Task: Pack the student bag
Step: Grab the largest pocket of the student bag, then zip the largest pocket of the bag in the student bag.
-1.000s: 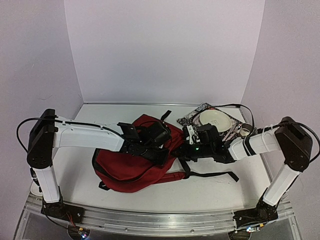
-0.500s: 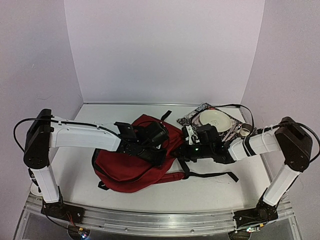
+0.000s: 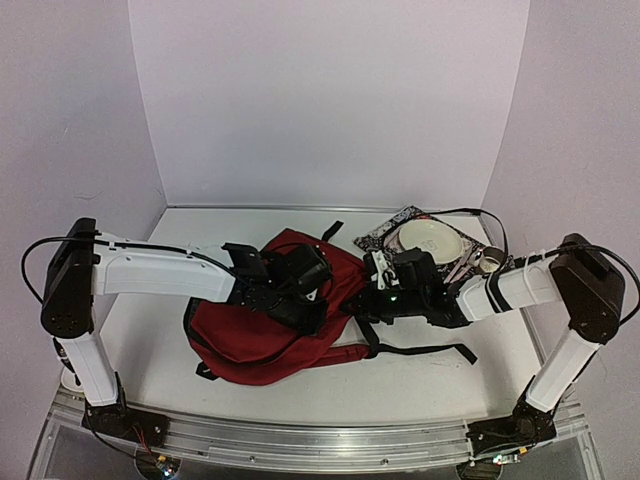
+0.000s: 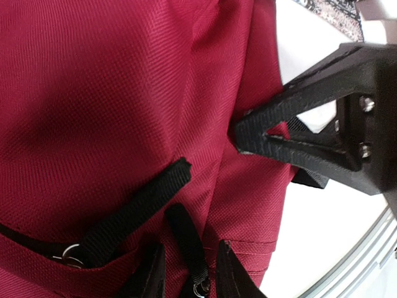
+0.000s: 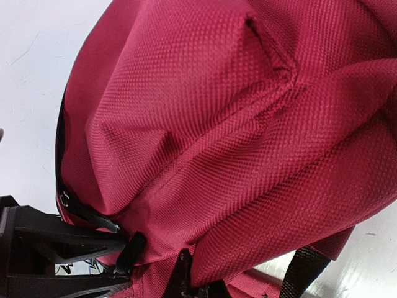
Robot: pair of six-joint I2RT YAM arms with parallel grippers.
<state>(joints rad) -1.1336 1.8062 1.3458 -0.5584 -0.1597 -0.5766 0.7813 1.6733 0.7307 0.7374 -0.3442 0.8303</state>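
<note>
Evidently soft and floppy, the student bag [image 3: 250,345] slumps on the tabletop [image 3: 420,375], my right pincer [image 4: 242,133] clamped on a cloth fold, my left pincer [image 4: 188,274] straddling a zipper pull [image 4: 185,239], likely the surer hold, though whether it grips I cannot tell.

The student bag [image 4: 105,93] overruns both wrist views (opening unseen), and the left gripper [image 4: 186,279] is cropped below.

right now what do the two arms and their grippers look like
Left arm and right arm: white boxy links, bulky black joint housings, thin black cables looping off them. Left gripper and right gripper are matte black; the right one shows a triangular cut-out frame with screws. A green light glows at the right wrist.
</note>
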